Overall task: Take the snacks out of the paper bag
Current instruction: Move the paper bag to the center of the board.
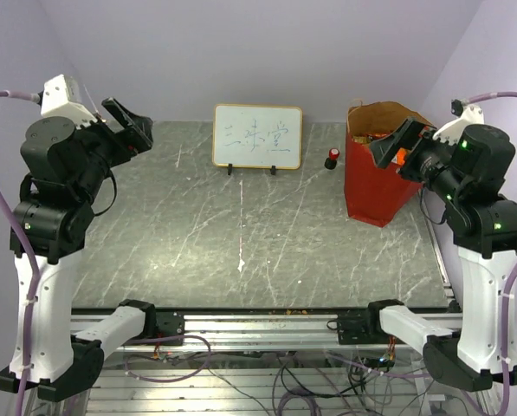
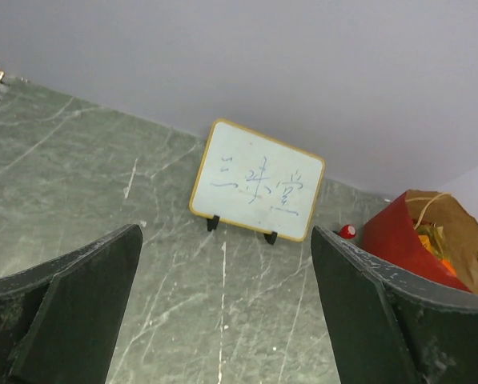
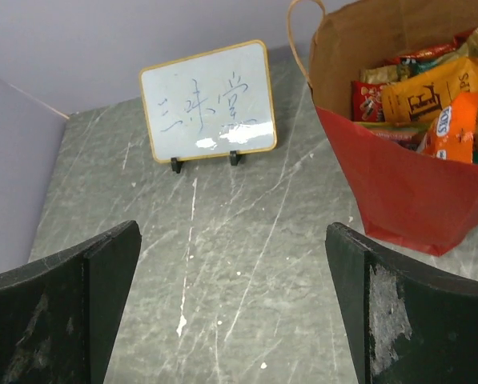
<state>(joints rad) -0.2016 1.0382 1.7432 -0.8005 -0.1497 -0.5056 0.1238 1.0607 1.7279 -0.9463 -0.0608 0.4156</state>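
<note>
Both arms rise from the near edge of the table [image 1: 197, 260] with elbows folded. The left gripper [image 1: 130, 124] is raised at the far left and the right gripper [image 1: 395, 143] is in the air short of the bag [image 1: 375, 186], each with fingers wide apart and empty. The bag stands upright at the far right with the snacks [image 3: 431, 100] still inside, and a bottle [image 1: 332, 158] and a whiteboard [image 1: 257, 136] stand to its left.

Left claw [image 2: 222, 268] has its two dark fingers [image 2: 78, 304] spread wide apart at the bottom. A wood-framed whiteboard [image 2: 256, 180] with blue scribbles stands on little black feet near the back edge of the marbled surface [image 2: 78, 168]. In the back right corner there's a red paper bag [image 2: 399, 244] with orange-yellow snack packets [image 2: 433, 244] inside, and a red cap [image 2: 347, 231] peeking out just left of it.
</note>
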